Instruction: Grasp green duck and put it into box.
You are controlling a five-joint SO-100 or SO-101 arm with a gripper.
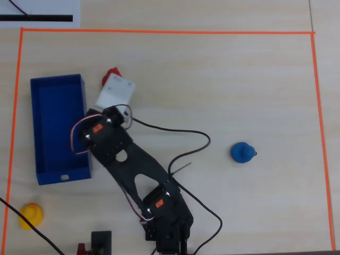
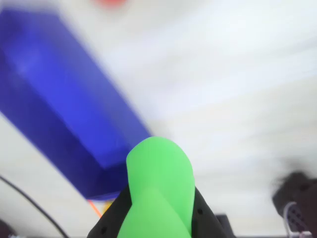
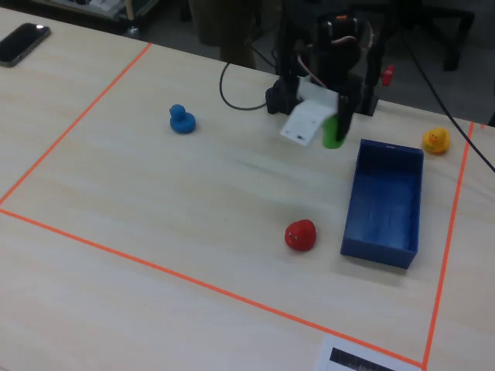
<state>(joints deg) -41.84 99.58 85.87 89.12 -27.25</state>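
Green duck (image 2: 159, 191) fills wrist view, clamped in tool (image 2: 158, 218). Blue box (image 3: 384, 202) beside it, nothing visible inside. Red duck (image 3: 301, 235), blue duck (image 3: 182, 120), yellow duck (image 3: 436, 140) sit on bench (image 3: 193, 193).

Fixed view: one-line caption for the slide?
Arm carries the green duck in its fingers above the table, beside the blue box; blue, red and yellow ducks sit apart.

The green duck (image 3: 332, 131) hung above the table, off its surface, near the far edge and just beside the box's far short wall. It looked smooth, bright and rounded (image 2: 159, 191). The box (image 3: 383, 202), a long deep-blue tray with low walls, lay toward the table's right edge.
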